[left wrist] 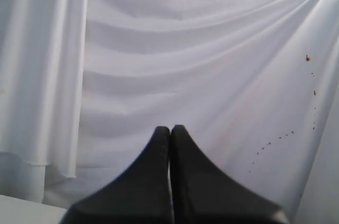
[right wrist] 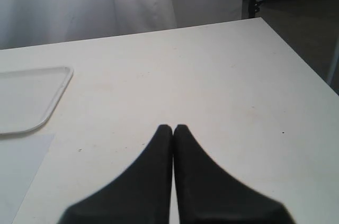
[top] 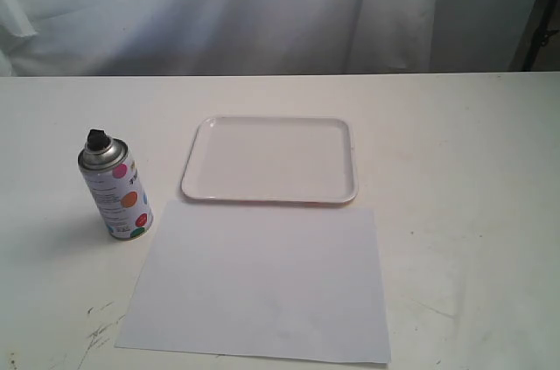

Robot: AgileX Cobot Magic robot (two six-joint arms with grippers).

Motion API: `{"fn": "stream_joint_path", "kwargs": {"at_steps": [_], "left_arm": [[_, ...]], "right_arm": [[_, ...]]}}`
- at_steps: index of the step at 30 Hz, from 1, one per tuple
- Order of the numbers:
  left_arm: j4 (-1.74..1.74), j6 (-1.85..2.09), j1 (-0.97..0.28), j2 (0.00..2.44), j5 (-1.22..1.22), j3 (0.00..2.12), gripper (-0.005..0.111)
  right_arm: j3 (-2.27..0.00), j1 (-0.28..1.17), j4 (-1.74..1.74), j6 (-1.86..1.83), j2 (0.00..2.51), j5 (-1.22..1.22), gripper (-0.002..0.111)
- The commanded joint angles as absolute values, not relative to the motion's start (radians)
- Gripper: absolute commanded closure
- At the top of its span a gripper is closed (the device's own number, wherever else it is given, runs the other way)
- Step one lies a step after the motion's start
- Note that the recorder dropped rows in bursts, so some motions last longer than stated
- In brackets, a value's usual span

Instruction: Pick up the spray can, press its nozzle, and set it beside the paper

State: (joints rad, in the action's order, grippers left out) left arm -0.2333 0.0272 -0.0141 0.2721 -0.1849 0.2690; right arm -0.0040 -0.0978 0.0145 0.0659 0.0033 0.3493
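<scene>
The spray can stands upright on the table at the left, white with coloured dots, a silver shoulder and the black nozzle on top. Just right of it lies the paper, a large flat white sheet near the front edge; one corner of the paper shows in the right wrist view. Neither arm appears in the exterior view. My left gripper is shut with nothing in it and faces a white curtain. My right gripper is shut and empty above bare table, right of the sheet.
A white rounded-corner tray lies behind the paper at mid-table; the tray also shows in the right wrist view. A white curtain hangs behind the table. The table's right edge drops to a dark floor.
</scene>
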Motion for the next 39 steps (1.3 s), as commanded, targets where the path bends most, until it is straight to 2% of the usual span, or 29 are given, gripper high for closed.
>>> {"fn": "stream_joint_path", "kwargs": {"at_steps": [1, 8, 13, 19, 30, 39], "left_arm": [[-0.243, 0.031, -0.021, 0.519, -0.11, 0.466, 0.107], [-0.168, 0.061, -0.021, 0.87, 0.124, 0.793, 0.107], [-0.141, 0.061, -0.021, 1.03, 0.143, 0.848, 0.107], [-0.141, 0.082, -0.021, 1.178, 0.0, 0.777, 0.107], [-0.141, 0.075, -0.021, 1.273, -0.457, 0.48, 0.107], [0.049, -0.03, -0.021, 1.273, -0.497, 0.311, 0.107]], "right_arm": [[0.0, -0.102, 0.016, 0.058, 0.0, 0.346, 0.108], [0.0, -0.102, 0.016, 0.058, 0.0, 0.346, 0.108], [0.0, -0.102, 0.016, 0.058, 0.0, 0.346, 0.108], [0.0, -0.102, 0.016, 0.058, 0.0, 0.346, 0.108], [0.0, -0.102, 0.016, 0.058, 0.0, 0.346, 0.108], [0.0, -0.102, 0.016, 0.056, 0.0, 0.346, 0.108]]}}
